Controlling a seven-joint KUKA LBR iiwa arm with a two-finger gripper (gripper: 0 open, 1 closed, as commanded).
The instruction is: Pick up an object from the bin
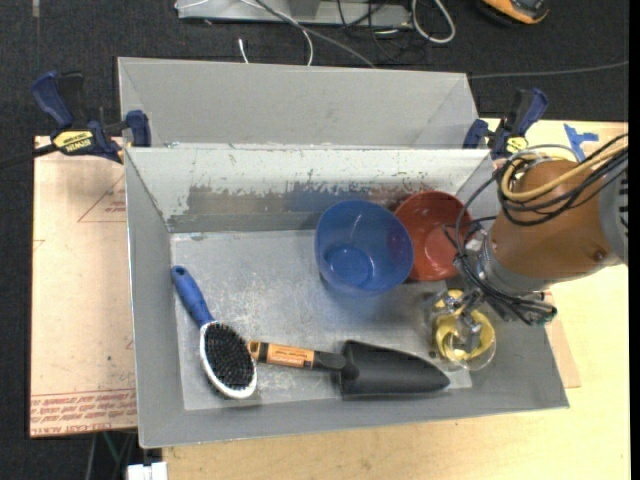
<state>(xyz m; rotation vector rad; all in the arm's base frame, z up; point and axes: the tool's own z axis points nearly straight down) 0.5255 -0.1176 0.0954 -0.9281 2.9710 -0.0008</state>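
My gripper [458, 308] is low in the bin's right front corner, under the arm's orange cover. Directly beneath it lies a small clear, yellowish round thing [470, 346], which it partly hides. A red bowl [432, 236] sits just behind the gripper against the back wall. To the gripper's left front lies a black scoop [392, 370] with a wooden handle [290, 356].
A blue bowl [362, 248] stands left of the red one. A hairbrush [222, 353] with a blue handle lies at the front left. The arm's orange cover and cables hang over the bin's right wall.
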